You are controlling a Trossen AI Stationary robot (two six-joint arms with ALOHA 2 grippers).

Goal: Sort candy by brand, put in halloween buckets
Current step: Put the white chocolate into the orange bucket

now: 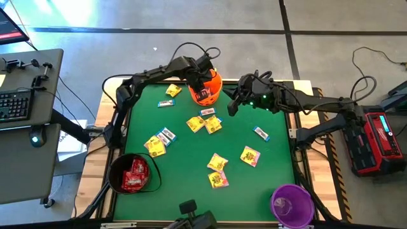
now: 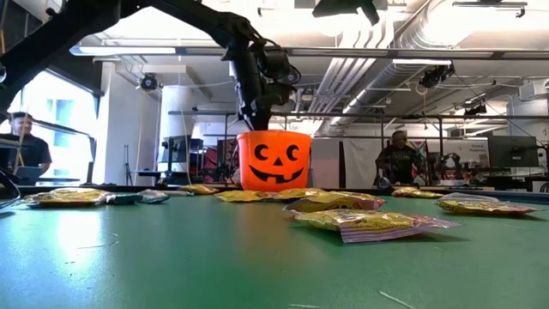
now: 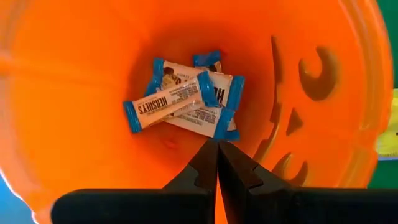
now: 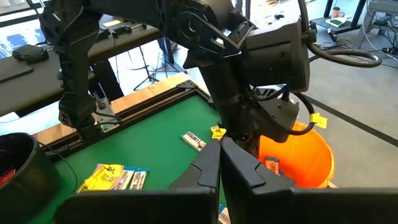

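The orange bucket (image 1: 216, 81) (image 2: 274, 159) stands at the table's far edge. My left gripper (image 3: 217, 143) reaches down into it, shut. Several white-and-blue candies (image 3: 180, 99) lie on the bucket's floor. My right gripper (image 4: 219, 142) (image 1: 234, 105) hangs shut and empty in the air just right of the orange bucket. Yellow candies (image 1: 217, 163) and white-and-blue candies (image 1: 261, 133) lie loose on the green mat. The black bucket (image 1: 114, 166) at the near left holds red candies (image 1: 135, 173). The purple bucket (image 1: 292, 203) stands at the near right. My left gripper comes from above, slanting down into the orange bucket. Its shut fingertips meet well above the white-and-blue candies.
A desk with a keyboard (image 1: 14, 105) stands left of the table, and a red case (image 1: 375, 140) stands to its right. In the low view, people stand in the room behind the table. Bare green mat lies between the candy clusters and along the near edge.
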